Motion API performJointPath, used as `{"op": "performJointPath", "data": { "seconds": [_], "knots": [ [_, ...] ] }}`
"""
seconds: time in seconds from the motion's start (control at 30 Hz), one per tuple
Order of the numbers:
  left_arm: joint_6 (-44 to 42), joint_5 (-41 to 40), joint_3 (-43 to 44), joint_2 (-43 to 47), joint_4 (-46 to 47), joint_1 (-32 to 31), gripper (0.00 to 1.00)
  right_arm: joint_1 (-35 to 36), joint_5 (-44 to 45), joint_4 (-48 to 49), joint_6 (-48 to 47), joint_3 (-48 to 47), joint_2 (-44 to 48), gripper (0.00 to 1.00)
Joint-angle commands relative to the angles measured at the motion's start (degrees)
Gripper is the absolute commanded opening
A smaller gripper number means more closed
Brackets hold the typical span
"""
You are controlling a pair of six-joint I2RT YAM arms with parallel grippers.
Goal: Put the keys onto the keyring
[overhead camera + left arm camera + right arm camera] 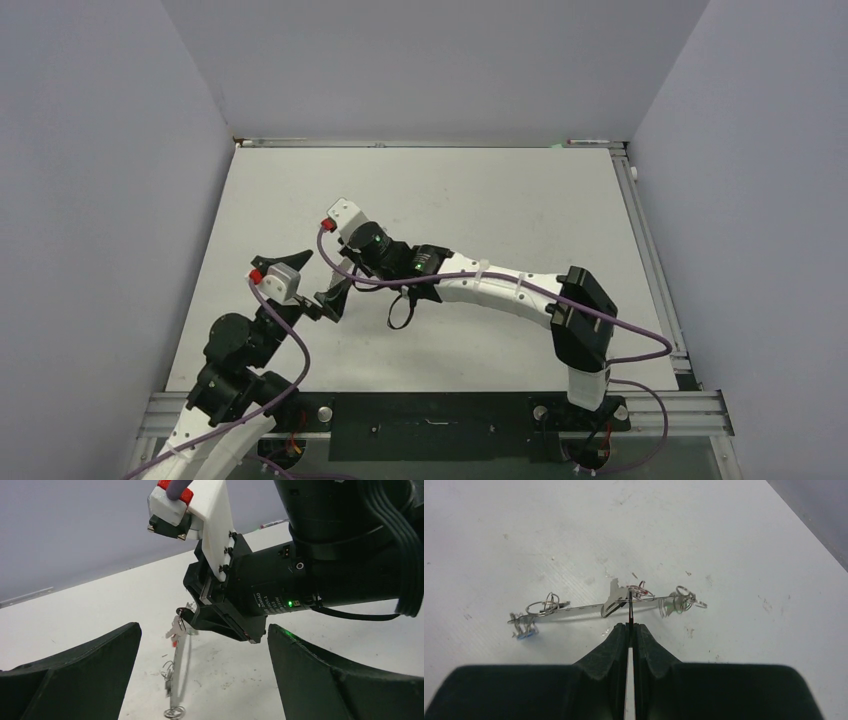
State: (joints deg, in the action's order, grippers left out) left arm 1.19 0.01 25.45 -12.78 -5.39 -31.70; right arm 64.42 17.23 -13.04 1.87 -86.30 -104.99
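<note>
Keyring (pixel 579 608) carries small keys (pixel 613 601), the right pincer (pixel 629 626) clamped on one.

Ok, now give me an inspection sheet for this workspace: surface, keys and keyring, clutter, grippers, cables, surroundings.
Surface: white table, scuffed and specked.
Job's things: keyring seen edge-on, keys hung along it, blue tag at one end.
Clutter: a pen-like thing at the table's back edge, near the right corner.
Grippers: right gripper shut, pinching thin metal at the keyring's middle; ring wire or key blade, unclear. Left gripper open, facing it, holding nothing.
Cables: purple cables run along both arms; black cable loop hangs under the right wrist.
Surroundings: plain grey walls on three sides; metal rail along the table's right edge.
</note>
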Motion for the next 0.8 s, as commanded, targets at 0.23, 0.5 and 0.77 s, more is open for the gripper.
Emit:
{"op": "performJointPath", "data": {
  "seconds": [0.23, 0.5, 0.77],
  "knots": [
    [-0.9, -3.2, 2.6, 1.3, 0.2, 0.6, 0.96, -2.6, -5.9, 7.9, 5.3, 18.9, 5.7, 0.05],
    [-0.9, -2.2, 2.7, 0.6, 0.2, 1.1, 0.96, -3.7, -10.5, 7.4, 11.2, 31.7, 7.2, 0.05],
    [-0.8, -2.1, 2.7, 0.4, -0.1, 1.2, 0.96, -4.0, -11.1, 2.1, 12.6, 31.9, 6.1, 0.18]
  ]
}}
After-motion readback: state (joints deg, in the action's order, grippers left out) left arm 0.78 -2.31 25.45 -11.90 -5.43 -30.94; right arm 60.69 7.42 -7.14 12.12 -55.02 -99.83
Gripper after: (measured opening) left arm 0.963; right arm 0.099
